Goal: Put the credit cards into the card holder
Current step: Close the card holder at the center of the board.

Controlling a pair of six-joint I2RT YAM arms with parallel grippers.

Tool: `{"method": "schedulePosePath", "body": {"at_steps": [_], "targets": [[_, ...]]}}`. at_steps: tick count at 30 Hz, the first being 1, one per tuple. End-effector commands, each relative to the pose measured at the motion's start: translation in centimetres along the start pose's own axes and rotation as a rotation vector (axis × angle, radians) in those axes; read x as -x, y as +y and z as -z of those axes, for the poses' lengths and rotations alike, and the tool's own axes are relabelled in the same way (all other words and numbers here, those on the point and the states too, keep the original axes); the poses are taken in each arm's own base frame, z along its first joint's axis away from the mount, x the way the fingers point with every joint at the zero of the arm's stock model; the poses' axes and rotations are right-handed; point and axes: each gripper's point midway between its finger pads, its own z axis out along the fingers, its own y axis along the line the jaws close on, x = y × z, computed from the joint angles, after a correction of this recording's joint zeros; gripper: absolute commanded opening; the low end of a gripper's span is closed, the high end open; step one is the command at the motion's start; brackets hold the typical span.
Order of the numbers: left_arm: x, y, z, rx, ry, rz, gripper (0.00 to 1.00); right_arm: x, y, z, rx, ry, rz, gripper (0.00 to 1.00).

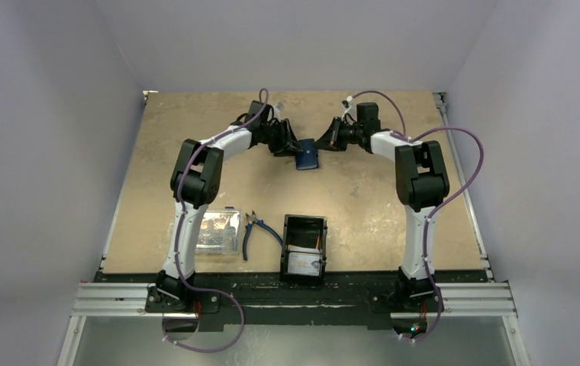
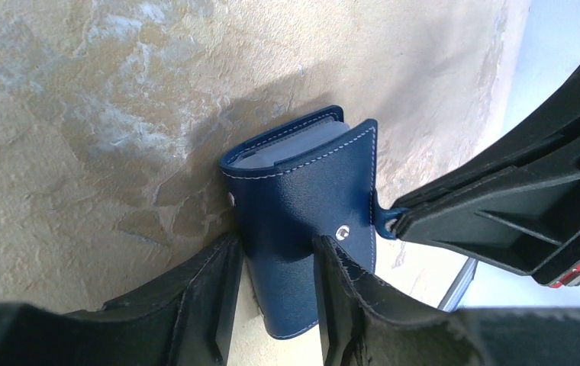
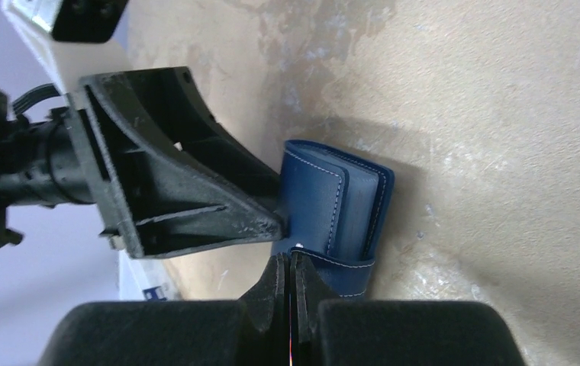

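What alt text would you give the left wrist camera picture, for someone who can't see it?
A navy blue wallet sits on a tan table, between the two open black fingers of the left claw. From the right, the right claw pinches a small tab on the wallet's edge.

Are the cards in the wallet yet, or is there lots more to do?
Done: no card is visibly in yet. In hand: the left end effector is open around the blue wallet, and the right end effector pinches its flap tab, probably to open it. Left: the cards lie in the black tray near the arms, and each needs carrying over and sliding in.
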Motion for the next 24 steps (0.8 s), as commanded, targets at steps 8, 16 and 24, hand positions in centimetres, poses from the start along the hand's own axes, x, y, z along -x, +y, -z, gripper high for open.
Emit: {"method": "schedulePosePath", "body": {"at_steps": [8, 16, 24], "targets": [[-1.0, -1.0, -0.8, -0.036, 0.023, -0.014, 0.42, 0.2, 0.2, -1.8, -0.145, 0.032, 0.142, 0.00], [-1.0, -1.1, -0.8, -0.041, 0.023, -0.012, 0.42, -0.7, -0.2, -2.3, -0.251, 0.070, 0.246, 0.00], [-1.0, -1.1, -0.8, -0.042, 0.022, -0.012, 0.42, -2.5, -0.1, -2.7, -0.274, 0.136, 0.331, 0.00]]}}
